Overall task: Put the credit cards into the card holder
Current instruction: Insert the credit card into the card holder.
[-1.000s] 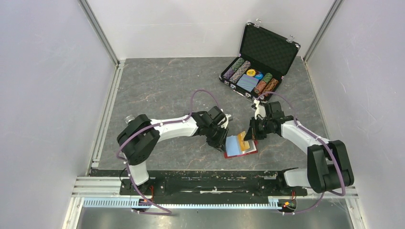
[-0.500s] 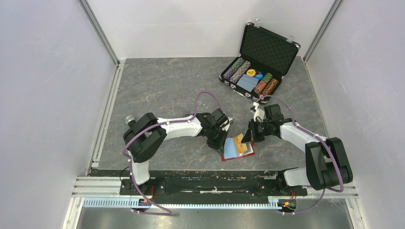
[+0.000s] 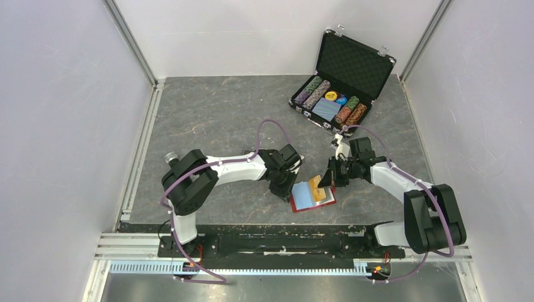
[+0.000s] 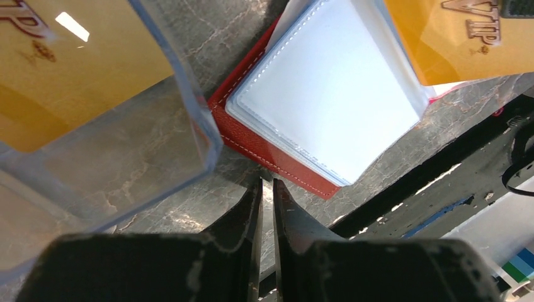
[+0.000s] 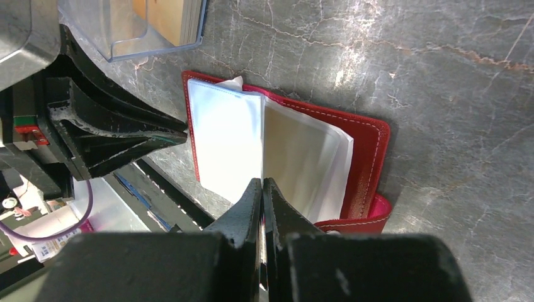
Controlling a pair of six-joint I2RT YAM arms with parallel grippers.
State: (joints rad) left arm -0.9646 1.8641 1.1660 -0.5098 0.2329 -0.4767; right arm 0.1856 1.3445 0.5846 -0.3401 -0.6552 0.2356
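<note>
1. While the card holder (image 3: 303,197) lay open on the grey bench (image 3: 208,119), between the two arms and near the front edge, its pale sleeves faced up inside the red cover.
2. The right fingers (image 5: 257,189) were pressed together on an orange card (image 4: 441,38). It was held over the right part of the card holder. Whether the card touched the sleeves, I could not tell.
3. In the right wrist view this orange card showed only as a thin edge that ran out from the fingertips.
4. The left fingers (image 4: 258,192) were narrow, with only a thin slit between them and nothing in it. Their tips stood just beside the left edge of the card holder, low over the bench.
5. A clear plastic tray (image 4: 189,100) stood just beside the card holder on its left side, under the left wrist, and a gold card (image 4: 75,69) lay inside it.
6. An open black case (image 3: 352,63) with rows of poker chips stood at the far right of the bench, well apart from the card holder.
</note>
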